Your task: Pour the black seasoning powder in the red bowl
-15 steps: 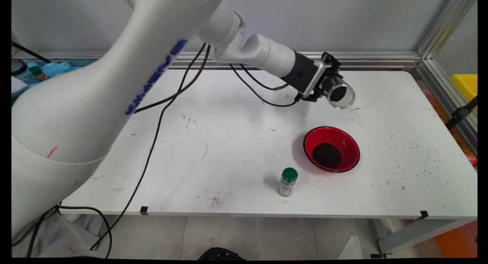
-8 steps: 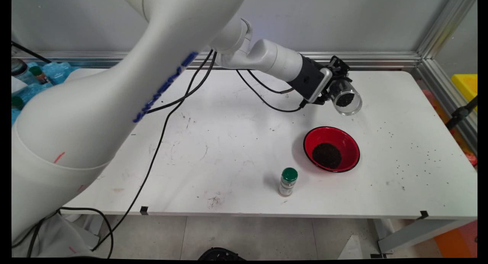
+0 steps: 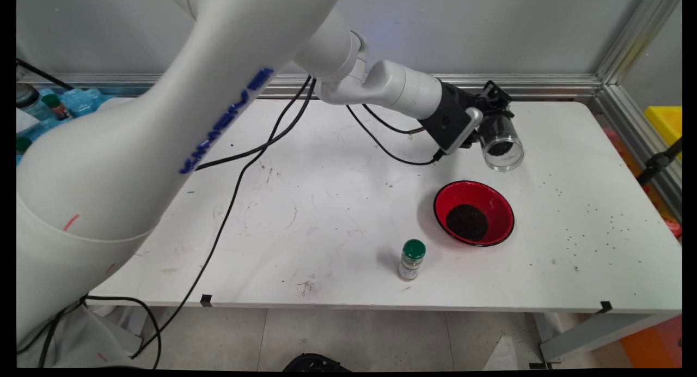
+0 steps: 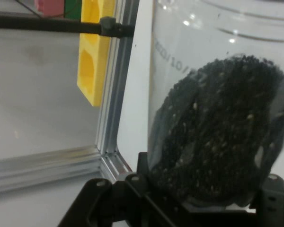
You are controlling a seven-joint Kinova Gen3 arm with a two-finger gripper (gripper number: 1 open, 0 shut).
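Observation:
My gripper (image 3: 493,118) is shut on a clear glass cup (image 3: 502,147) that holds dark grains. The cup is tipped, its mouth facing down and toward the camera, in the air just behind a red bowl (image 3: 498,200). The bowl rests on the white table (image 3: 326,213) with a heap of the same dark grains in its middle. In the hand view the clear glass cup (image 4: 217,56) fills the right side, the dark grains (image 4: 217,127) piled against its wall between my gripper (image 4: 203,189) linkage.
A small jar with a green lid (image 3: 411,259) stands upright near the front edge, left of the bowl. Loose grains are scattered on the right part of the table. Black cables (image 3: 239,164) hang over the table's left half. An aluminium frame (image 3: 626,50) runs behind and right.
The gripper with the cup has moved right and a little down, closer to the spot above the bowl's far rim. The cup has tilted further mouth-down.

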